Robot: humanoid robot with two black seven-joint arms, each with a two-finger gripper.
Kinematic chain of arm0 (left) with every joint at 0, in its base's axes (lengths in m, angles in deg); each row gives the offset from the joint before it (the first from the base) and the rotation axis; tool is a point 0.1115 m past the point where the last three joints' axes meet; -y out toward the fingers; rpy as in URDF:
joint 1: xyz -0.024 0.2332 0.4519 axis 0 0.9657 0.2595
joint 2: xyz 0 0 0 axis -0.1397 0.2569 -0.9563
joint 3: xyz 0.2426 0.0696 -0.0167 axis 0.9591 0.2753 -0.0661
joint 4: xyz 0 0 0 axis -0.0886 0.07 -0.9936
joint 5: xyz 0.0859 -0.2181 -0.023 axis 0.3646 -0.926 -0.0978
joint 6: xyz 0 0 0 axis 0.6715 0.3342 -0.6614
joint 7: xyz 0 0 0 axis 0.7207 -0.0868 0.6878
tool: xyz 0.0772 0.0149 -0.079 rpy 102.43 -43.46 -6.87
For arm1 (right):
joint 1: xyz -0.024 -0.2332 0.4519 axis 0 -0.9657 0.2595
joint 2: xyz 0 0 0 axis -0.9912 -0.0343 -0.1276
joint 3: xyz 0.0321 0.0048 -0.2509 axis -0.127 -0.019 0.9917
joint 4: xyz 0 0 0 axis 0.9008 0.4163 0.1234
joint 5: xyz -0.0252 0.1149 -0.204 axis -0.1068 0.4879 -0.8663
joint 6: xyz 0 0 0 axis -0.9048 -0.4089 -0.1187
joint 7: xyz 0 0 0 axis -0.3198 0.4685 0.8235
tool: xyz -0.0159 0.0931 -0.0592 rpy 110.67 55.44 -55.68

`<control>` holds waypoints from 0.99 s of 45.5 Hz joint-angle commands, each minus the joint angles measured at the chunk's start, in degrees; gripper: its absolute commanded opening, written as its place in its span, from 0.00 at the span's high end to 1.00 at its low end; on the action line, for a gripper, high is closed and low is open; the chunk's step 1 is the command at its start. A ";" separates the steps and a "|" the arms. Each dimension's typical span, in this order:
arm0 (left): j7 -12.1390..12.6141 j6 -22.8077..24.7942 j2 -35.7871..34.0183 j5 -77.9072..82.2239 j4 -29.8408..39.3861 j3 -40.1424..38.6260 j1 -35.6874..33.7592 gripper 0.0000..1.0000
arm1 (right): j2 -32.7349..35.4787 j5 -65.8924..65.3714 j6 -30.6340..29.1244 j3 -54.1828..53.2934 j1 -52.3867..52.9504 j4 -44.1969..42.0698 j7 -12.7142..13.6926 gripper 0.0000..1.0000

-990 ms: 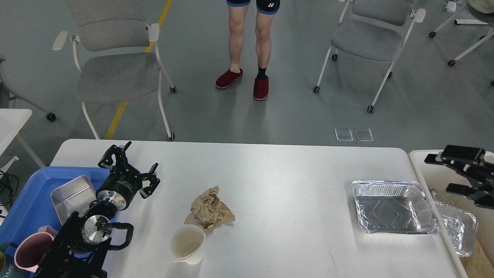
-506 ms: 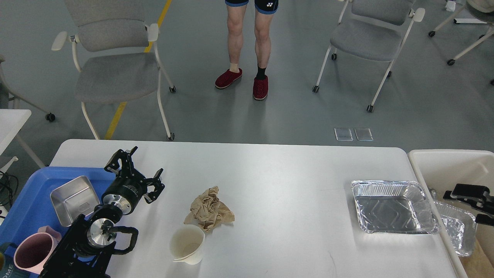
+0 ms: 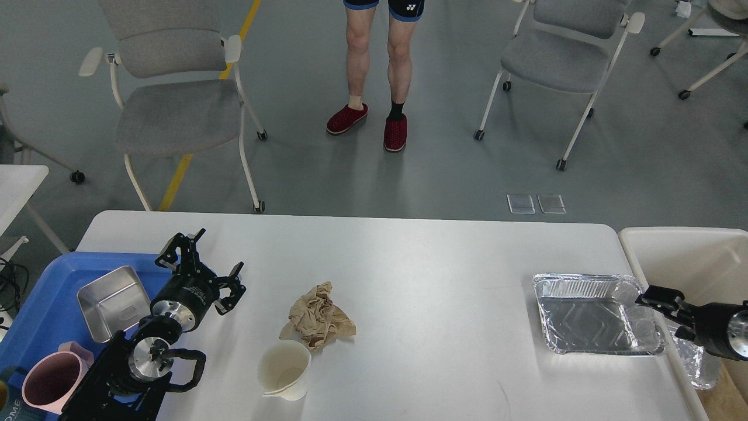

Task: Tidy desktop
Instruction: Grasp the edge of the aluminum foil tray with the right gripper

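The white desktop (image 3: 421, 263) carries a crumpled brown paper (image 3: 318, 318), a white paper cup (image 3: 284, 369) just in front of it, and an empty foil tray (image 3: 590, 316) at the right. My left gripper (image 3: 201, 266) is open and empty, low over the desktop's left part beside the blue tray, well left of the paper. My right gripper (image 3: 657, 316) comes in from the right edge. It is open and empty at the foil tray's right rim.
A blue tray (image 3: 41, 292) at the left holds a steel pan (image 3: 111, 301) and a pink mug (image 3: 49, 386). A cream bin (image 3: 684, 251) at the right holds another foil tray (image 3: 698, 365). Chairs and a standing person are beyond the far edge.
My right gripper has dropped from above the bin and moved left to the foil tray's right rim. My left gripper has barely shifted.
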 commanded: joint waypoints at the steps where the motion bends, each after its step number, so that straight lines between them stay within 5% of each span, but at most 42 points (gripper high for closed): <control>1: 0.01 0.01 -0.09 0.00 -0.01 0.00 0.20 0.03 | -4.63 -0.03 0.11 0.05 -0.02 -4.94 -1.44 0.00; 21: 0.01 0.01 -0.26 0.00 -0.10 0.09 0.20 0.03 | -10.08 -0.03 0.46 0.57 1.91 -5.48 -1.97 0.03; 27: 0.01 0.01 -0.35 0.00 -0.10 0.09 0.20 0.03 | -11.14 -1.52 0.29 1.10 1.91 -5.48 -1.97 0.27; 37: 0.01 0.01 -0.44 0.00 -0.10 0.09 0.20 0.03 | -11.76 -4.87 -0.06 1.10 0.94 -5.48 -1.97 0.99; 45: 0.01 -0.43 -0.44 0.09 -0.10 0.09 0.20 0.03 | -12.37 -5.04 0.02 1.10 1.21 -5.57 -1.97 1.00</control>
